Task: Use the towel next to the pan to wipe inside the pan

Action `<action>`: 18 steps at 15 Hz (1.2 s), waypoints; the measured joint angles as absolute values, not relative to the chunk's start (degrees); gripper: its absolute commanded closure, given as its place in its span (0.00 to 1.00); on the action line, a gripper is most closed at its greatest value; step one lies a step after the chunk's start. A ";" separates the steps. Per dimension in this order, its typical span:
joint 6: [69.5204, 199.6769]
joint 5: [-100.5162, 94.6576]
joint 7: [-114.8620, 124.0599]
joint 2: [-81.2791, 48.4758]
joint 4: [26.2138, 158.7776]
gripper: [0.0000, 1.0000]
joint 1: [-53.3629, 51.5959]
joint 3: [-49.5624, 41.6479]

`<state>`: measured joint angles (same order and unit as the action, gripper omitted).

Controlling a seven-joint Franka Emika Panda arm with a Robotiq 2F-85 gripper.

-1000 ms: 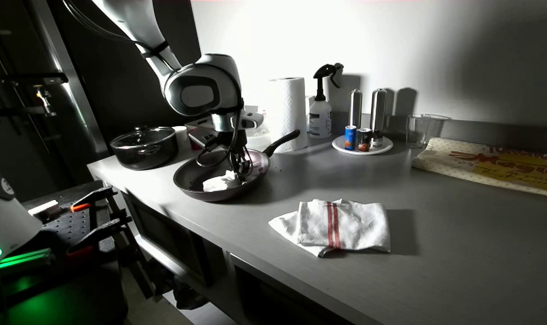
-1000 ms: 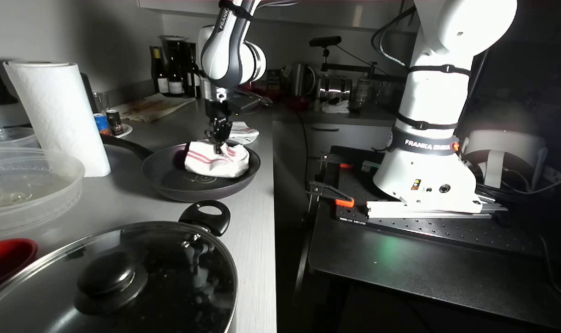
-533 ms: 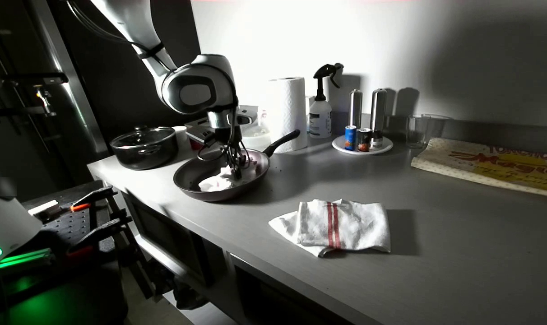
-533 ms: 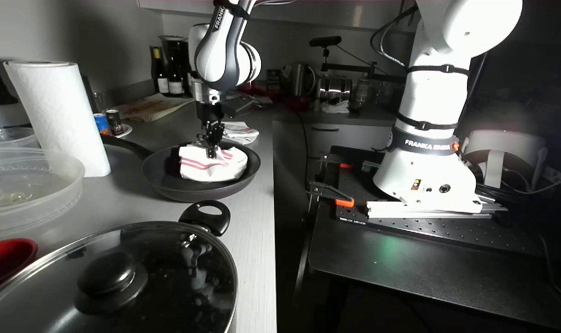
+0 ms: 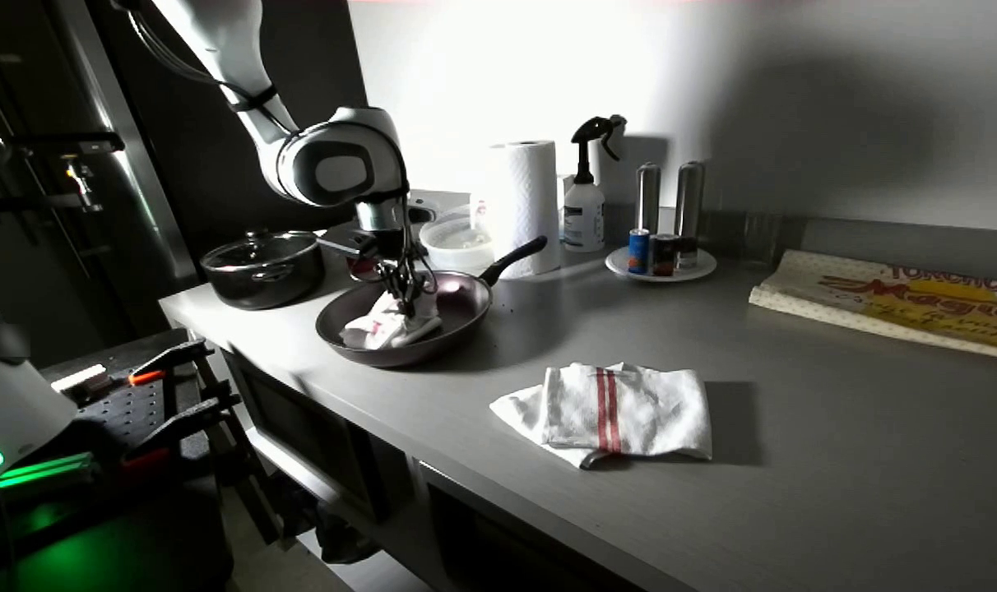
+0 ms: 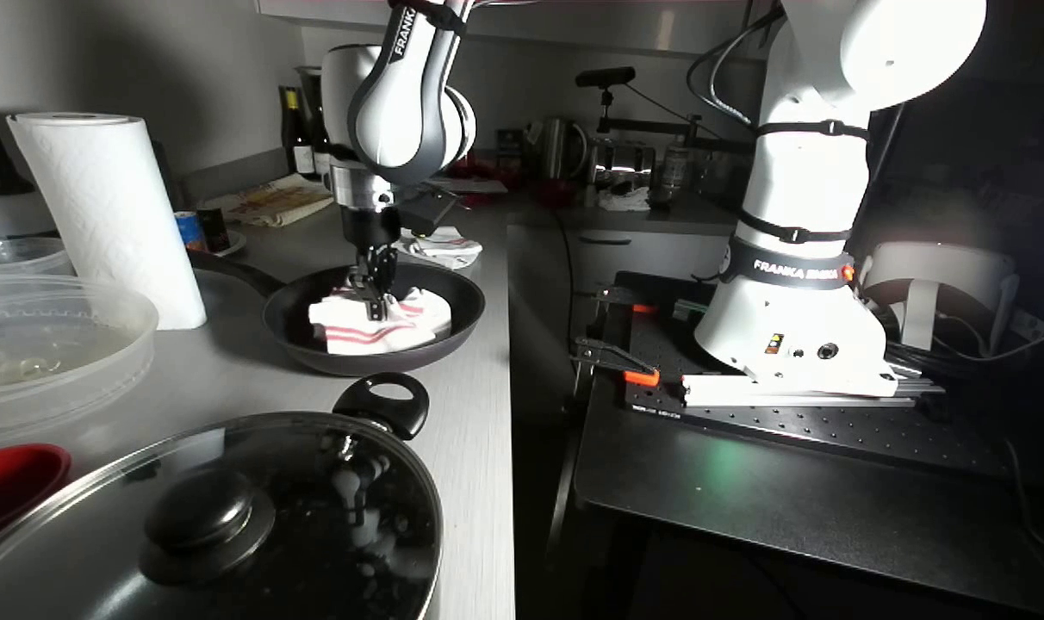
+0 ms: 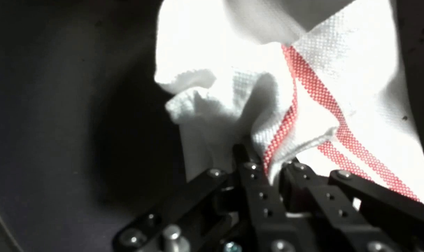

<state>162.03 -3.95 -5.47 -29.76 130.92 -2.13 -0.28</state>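
The dark frying pan [image 5: 470, 300] sits on the counter with its handle pointing toward the wall; it also shows in an exterior view [image 6: 463, 297]. A white towel with red stripes [image 6: 350, 334] lies bunched inside the pan. In the wrist view the towel [image 7: 320, 87] lies on the dark pan floor [image 7: 58, 105]. My gripper [image 7: 268, 159] is shut on a fold of the towel, with the cloth pinched between its fingers. In both exterior views the gripper [image 5: 405, 306] [image 6: 374, 308] points down into the pan. The pan floor under the towel is hidden.
A second folded striped towel [image 5: 655, 411] lies on the counter near the front edge. A lidded pot [image 5: 264, 271], a clear tub [image 6: 57, 344] and a paper towel roll [image 6: 113, 224] stand around the pan. A plate with small cans [image 5: 618, 265] stands by the wall.
My gripper has moved across the pan toward the lidded pot, dragging the held towel with it. The towel's folds have shifted. The pan and the second towel have not moved.
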 measured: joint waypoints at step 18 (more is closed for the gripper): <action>163.20 -7.28 -5.13 -28.91 131.51 0.97 -0.08 -2.91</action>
<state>163.20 -7.28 -5.13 -28.91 131.51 -0.08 -2.91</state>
